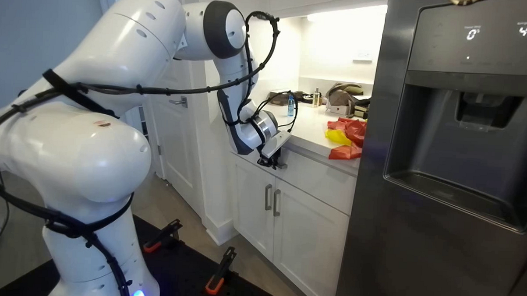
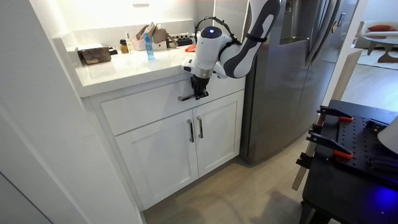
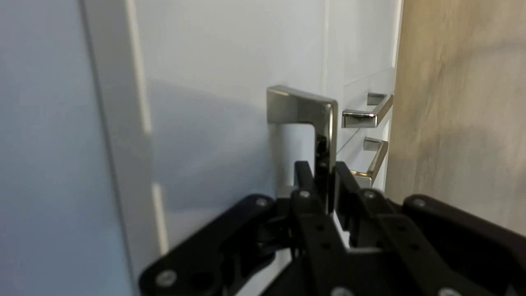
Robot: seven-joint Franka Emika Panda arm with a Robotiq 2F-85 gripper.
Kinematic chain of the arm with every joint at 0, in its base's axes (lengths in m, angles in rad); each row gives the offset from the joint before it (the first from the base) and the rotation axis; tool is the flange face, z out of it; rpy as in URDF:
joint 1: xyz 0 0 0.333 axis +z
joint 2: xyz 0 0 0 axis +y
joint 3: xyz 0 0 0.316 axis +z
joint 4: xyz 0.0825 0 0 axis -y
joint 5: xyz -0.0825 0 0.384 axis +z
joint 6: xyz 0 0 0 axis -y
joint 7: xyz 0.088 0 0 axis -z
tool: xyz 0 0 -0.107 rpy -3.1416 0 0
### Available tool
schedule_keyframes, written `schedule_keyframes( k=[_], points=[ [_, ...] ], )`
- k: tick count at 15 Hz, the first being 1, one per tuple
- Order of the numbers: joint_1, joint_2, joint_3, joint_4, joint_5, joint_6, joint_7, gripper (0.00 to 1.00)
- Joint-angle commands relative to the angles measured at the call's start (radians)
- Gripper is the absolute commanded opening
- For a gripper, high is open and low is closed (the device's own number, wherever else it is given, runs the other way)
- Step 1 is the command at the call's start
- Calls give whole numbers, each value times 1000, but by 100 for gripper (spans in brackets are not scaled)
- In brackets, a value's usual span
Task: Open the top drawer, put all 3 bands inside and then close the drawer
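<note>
The white top drawer is closed, its flat front flush with the cabinet. In the wrist view its silver bar handle runs down between my black fingers, which stand close against the bar from both sides; my gripper is shut on it. Both exterior views show the gripper at the handle, covering part of the bar. On the counter near the fridge lie the bands, red and yellow, overlapping in a loose heap. Only a bit of red band shows past the arm.
Below the drawer are two cabinet doors with vertical handles. The dark fridge stands right beside the cabinet. The counter carries a blue bottle, a brown case and bags at the back. Clamps hold the robot's base.
</note>
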Motion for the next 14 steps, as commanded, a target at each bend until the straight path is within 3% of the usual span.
schedule_keyframes(
  k=[1,8,14],
  points=[
    [-34,-86,73,-120,47,-68,-72,4],
    [-48,-162,97,-240,35,-70,-94,4],
    [-37,-210,72,-298,-10,-39,-40,4]
  ],
)
